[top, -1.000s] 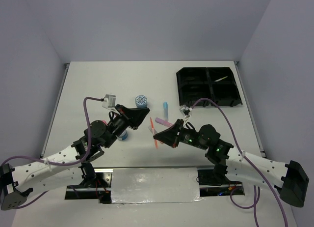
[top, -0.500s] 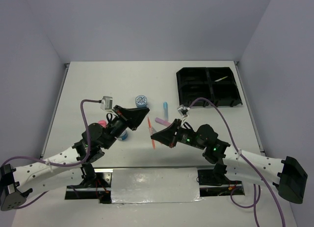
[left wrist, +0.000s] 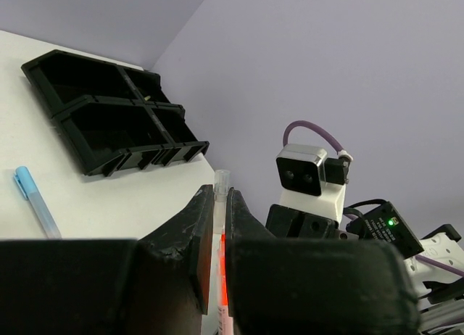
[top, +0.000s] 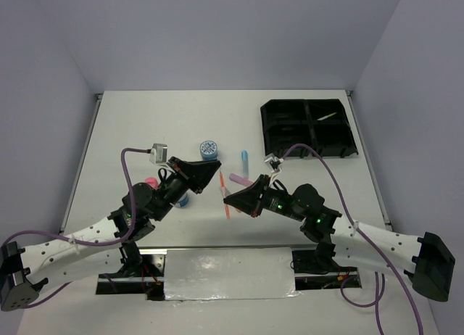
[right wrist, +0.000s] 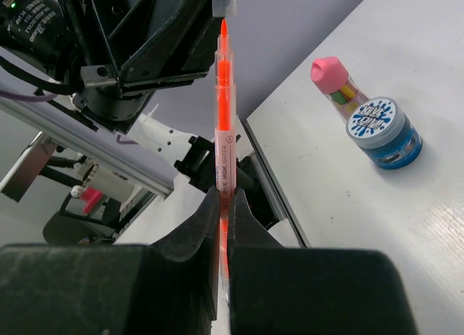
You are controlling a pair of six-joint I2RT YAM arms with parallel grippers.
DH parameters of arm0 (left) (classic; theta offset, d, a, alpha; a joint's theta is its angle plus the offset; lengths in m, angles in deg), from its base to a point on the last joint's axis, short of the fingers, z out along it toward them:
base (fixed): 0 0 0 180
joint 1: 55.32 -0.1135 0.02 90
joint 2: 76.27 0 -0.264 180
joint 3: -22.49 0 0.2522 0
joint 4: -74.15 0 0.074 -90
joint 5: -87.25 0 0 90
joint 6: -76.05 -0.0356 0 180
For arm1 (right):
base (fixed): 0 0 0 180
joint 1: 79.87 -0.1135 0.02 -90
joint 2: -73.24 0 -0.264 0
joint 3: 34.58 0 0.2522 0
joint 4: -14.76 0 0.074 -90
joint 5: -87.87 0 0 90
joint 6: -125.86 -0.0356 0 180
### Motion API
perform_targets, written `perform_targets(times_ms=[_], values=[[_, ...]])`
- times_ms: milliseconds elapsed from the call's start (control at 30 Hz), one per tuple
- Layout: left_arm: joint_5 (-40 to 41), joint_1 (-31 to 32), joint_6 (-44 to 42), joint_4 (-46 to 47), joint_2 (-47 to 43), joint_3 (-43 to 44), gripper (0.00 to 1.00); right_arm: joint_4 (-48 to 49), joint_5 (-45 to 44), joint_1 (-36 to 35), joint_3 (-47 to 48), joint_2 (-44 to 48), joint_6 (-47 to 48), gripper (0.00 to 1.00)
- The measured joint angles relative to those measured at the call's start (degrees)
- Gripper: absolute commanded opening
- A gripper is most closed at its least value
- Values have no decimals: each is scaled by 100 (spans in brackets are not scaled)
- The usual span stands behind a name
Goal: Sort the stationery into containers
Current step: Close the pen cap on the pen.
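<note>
The left arm (top: 94, 233) is barely shifted since a second ago; the orange pen (right wrist: 224, 132) is clamped tight by the right hand (right wrist: 224, 204), its clear cap (left wrist: 221, 181) by the left hand (left wrist: 220, 204).

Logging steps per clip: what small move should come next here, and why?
Probably ease the left end effector toward the right end effector, seating the small clear plastic cap: the slim orange plastic marker has its bare tip aligned just short of it.

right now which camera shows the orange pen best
Right wrist: the slim orange plastic pen runs up the frame, label visible, clamped in the right gripper. Left wrist shows its clear end pinched in the left gripper and just part of the orange below. Top external shows a thin orange sliver.
</note>
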Motion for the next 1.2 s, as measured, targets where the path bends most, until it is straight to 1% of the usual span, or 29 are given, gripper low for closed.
perform_targets(times_ms=[433, 1200], values=[[-24, 0, 37, 68, 48, -55, 0, -48, -111, 0, 13, 15, 50, 0], [-245, -13, 337, 540, 142, -243, 0, -256, -444, -15, 315, -31, 339, 0]])
